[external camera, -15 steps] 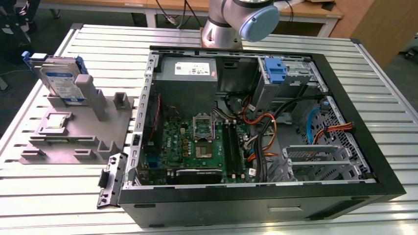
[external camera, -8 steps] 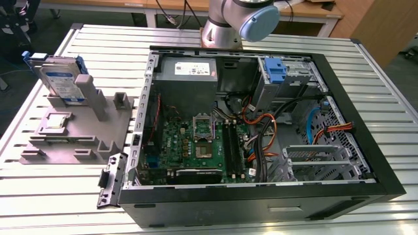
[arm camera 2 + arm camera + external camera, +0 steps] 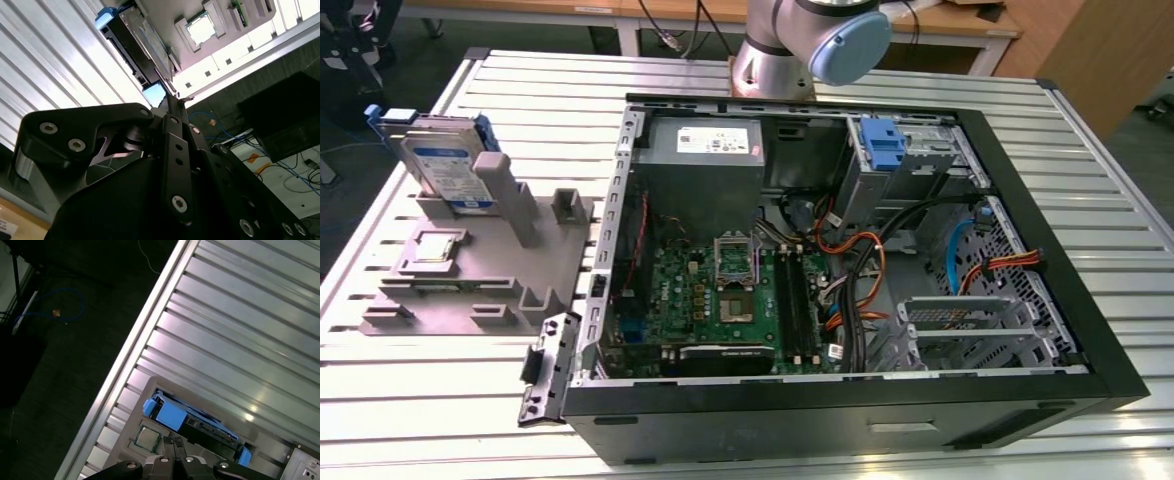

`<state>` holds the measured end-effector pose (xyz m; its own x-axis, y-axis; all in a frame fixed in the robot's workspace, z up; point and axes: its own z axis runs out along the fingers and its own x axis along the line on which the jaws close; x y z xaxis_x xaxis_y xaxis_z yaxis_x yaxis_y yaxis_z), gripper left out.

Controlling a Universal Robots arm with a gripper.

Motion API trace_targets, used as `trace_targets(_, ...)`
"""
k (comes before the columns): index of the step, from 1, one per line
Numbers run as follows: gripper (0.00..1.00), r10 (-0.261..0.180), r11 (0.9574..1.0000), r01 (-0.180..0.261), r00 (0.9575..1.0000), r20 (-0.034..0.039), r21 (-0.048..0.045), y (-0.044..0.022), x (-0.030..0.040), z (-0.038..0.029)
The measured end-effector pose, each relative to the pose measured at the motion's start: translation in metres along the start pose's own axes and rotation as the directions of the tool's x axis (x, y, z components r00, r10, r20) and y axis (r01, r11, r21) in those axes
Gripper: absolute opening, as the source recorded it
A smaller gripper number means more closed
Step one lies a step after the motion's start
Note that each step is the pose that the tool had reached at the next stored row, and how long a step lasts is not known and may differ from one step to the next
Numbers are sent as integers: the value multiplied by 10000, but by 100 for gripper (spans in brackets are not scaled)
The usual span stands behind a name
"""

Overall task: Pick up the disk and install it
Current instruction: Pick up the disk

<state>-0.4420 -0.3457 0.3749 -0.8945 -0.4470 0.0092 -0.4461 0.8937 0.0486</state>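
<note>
The disk [image 3: 447,165] stands on edge, tilted, in a grey fixture [image 3: 500,265] on the slatted table at the exterior view's left, outside the computer case. It is a grey metal drive with a white-and-blue label in a blue carrier. In both wrist views my gripper [image 3: 173,441] [image 3: 172,95] hangs well above the disk [image 3: 200,427] [image 3: 142,40]. Its fingertips are pressed together with nothing between them. The gripper is apart from the disk and points roughly at the fixture beside it.
An open black computer case [image 3: 1067,330] lies on the table, with the motherboard [image 3: 720,300], a grey power supply [image 3: 707,140] and a silver drive bay with a blue bracket [image 3: 887,150]. A processor chip [image 3: 434,248] rests on the fixture. The table edge [image 3: 135,335] drops to dark floor.
</note>
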Motion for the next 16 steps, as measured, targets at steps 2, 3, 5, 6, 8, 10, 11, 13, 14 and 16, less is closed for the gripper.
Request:
trace_targets(2,10,-245,9997,245,9997,-10,3,0,0,1)
trace_targets(3,10,-415,9991,415,9991,-20,3,0,0,0)
trace_targets(5,10,-723,9974,723,9974,-35,5,-1,0,0)
trace_targets(6,10,-908,9959,908,9959,-44,7,-1,0,1)
trace_targets(8,10,-1264,9920,1264,9920,-62,8,-1,0,1)
trace_targets(10,10,-1611,9869,1612,9869,-79,9,-1,0,4)
trace_targets(11,10,-1752,9845,1752,9845,-86,9,-1,0,4)
trace_targets(13,10,-1880,9822,1881,9821,-69,28,-2,1,6)
trace_targets(14,10,-1908,9816,1908,9816,-30,55,-2,2,10)
trace_targets(16,10,-1987,9800,1986,9801,38,107,-3,2,17)
